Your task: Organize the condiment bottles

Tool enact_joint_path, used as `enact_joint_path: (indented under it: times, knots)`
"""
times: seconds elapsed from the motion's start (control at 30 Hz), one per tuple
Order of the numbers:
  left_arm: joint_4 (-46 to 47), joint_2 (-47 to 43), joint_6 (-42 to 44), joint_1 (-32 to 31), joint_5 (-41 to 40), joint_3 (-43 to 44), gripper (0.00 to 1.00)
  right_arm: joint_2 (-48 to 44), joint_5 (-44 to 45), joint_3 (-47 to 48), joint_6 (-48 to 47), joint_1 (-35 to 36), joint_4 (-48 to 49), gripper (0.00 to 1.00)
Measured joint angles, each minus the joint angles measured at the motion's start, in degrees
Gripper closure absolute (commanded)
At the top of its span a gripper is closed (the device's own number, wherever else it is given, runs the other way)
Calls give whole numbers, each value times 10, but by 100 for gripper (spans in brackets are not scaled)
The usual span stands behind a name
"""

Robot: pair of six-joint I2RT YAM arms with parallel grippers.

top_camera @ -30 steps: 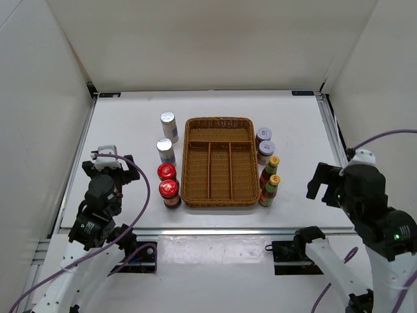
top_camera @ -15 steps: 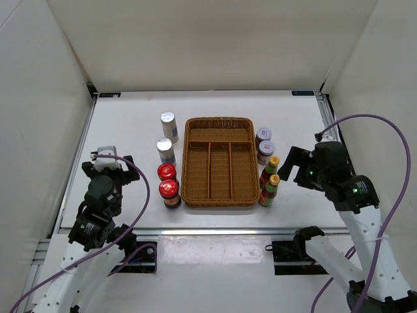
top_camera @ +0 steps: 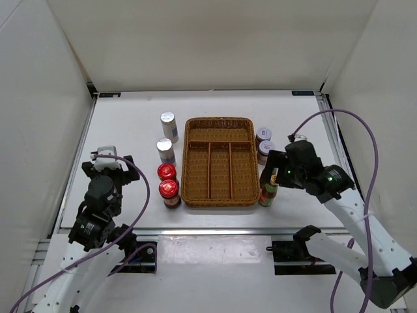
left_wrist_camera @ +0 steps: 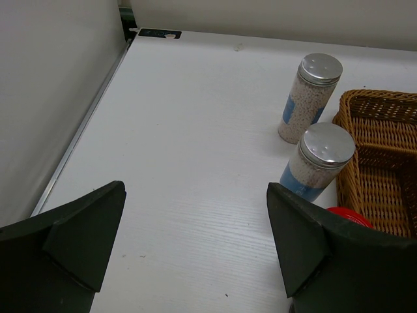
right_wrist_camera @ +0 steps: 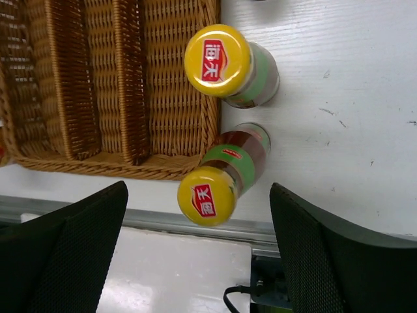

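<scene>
Two white silver-capped shakers (top_camera: 169, 126) (top_camera: 166, 150) and two red-lidded jars (top_camera: 167, 172) (top_camera: 170, 192) stand left of the wicker tray (top_camera: 219, 189). Two grey-lidded jars (top_camera: 264, 135) (top_camera: 266, 149) stand to its right. My right gripper (top_camera: 274, 171) hangs open above the two yellow-capped sauce bottles; only the near one (top_camera: 268, 193) shows from above. The right wrist view shows both bottles (right_wrist_camera: 225, 65) (right_wrist_camera: 212, 190) upright between the spread fingers (right_wrist_camera: 71, 254) of the gripper (right_wrist_camera: 199, 192), untouched. My left gripper (top_camera: 108, 163) (left_wrist_camera: 195, 192) is open and empty, left of the shakers (left_wrist_camera: 309, 98) (left_wrist_camera: 319, 162).
The tray's compartments (right_wrist_camera: 85, 78) hold nothing. The table's front edge and metal rail (right_wrist_camera: 260, 231) run just below the near sauce bottle. A side wall (left_wrist_camera: 45, 98) stands close on the left. A red lid (left_wrist_camera: 348, 216) peeks by the left gripper's right finger.
My right arm has swung left from the table's right edge to above the two sauce bottles, its gripper open. The left arm and all containers have not moved.
</scene>
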Motion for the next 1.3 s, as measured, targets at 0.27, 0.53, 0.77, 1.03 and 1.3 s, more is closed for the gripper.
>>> enact_joint_path:
  times: [0.27,0.53,0.77,1.03,1.3]
  knots:
    - [0,0,0,0,0,0,0,55,98,0,38,64,8,18]
    - [0,0,0,0,0,-3,0,94,136,-3,64,80,4,34]
    - [0,0,0,0,0,-7,0,94,148,-9,75,91,-3,53]
    - [0,0,1,0,0,-7,0,98,190,-9,83,115,-14,70]
    - [0,0,1,0,-3,-7,0,106,201,8,103,129,-57,88]
